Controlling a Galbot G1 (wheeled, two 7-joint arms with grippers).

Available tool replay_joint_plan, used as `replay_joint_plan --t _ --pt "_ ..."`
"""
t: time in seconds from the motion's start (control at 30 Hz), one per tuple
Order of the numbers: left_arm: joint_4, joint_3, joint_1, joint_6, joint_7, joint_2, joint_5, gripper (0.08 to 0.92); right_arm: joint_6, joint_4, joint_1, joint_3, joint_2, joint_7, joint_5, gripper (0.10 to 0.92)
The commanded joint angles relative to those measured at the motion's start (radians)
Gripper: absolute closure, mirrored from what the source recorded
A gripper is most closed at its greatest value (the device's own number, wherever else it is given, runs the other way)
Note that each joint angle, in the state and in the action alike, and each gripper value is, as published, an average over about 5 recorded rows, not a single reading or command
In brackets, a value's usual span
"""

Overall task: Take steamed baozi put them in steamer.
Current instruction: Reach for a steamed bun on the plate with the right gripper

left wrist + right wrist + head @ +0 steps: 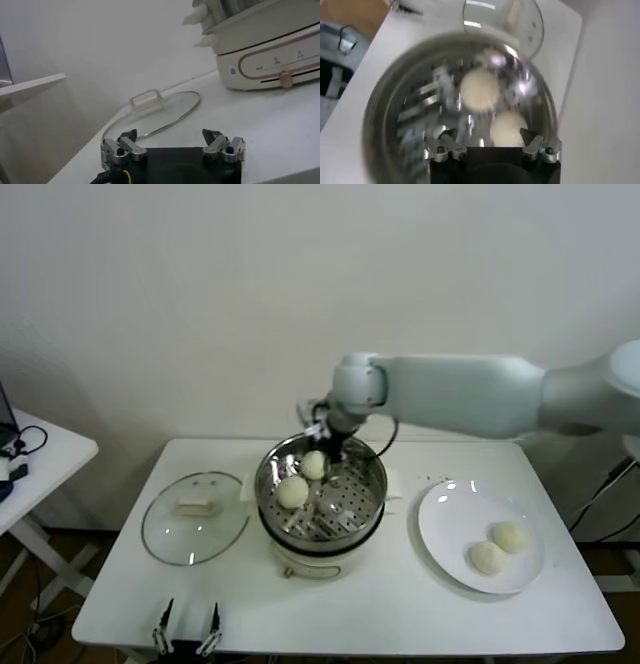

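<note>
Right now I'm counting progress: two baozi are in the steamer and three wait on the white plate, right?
Not quite. The head view shows two baozi in the steamer, but only two, not three, on the white plate. The right end effector hangs over the steamer.

- The head view looks forward and down from high above the near edge of the white table (400,604), taking in its whole top and the far wall.
- The left wrist view sits low at the table's near-left edge, looking level across it toward the glass lid (155,112) and steamer (265,50).
- The right wrist view hangs close above the steamer (385,100), looking down into it.
- All three views share the steamer and lid.
</note>
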Motion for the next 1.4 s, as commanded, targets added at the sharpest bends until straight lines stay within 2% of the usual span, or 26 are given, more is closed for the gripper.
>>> replay_joint_plan --t 0.03,0.23,0.43,0.7,1.27,1.4 --pt "0.004 0.001 0.0 0.0 0.0 0.0 -0.001 0.177 0.196 0.101 0.206 -0.232 -0.398 -0.201 -0.095 0.203" --pt "0.008 -0.002 -0.003 0.002 -0.001 0.0 -0.002 0.177 0.166 0.157 -0.101 -0.104 -0.615 -0.118 -0.326 0.203" --pt "0.024 -0.005 -0.009 0.003 -0.001 0.0 0.003 0.177 0.158 0.118 -0.44 0.123 -0.692 -0.079 -0.494 0.203" --pt "0.033 -0.006 -0.01 0.005 -0.002 -0.004 0.01 0.177 0.149 0.067 -0.641 0.284 -0.68 -0.056 -0.549 0.203" --pt "0.038 -0.003 -0.009 0.003 -0.008 -0.001 0.026 0.177 0.121 0.034 -0.703 0.375 -0.646 -0.001 -0.573 0.203" --pt "0.042 -0.003 -0.012 0.002 -0.012 0.002 0.029 0.177 0.115 0.035 -0.697 0.376 -0.642 0.001 -0.576 0.233"
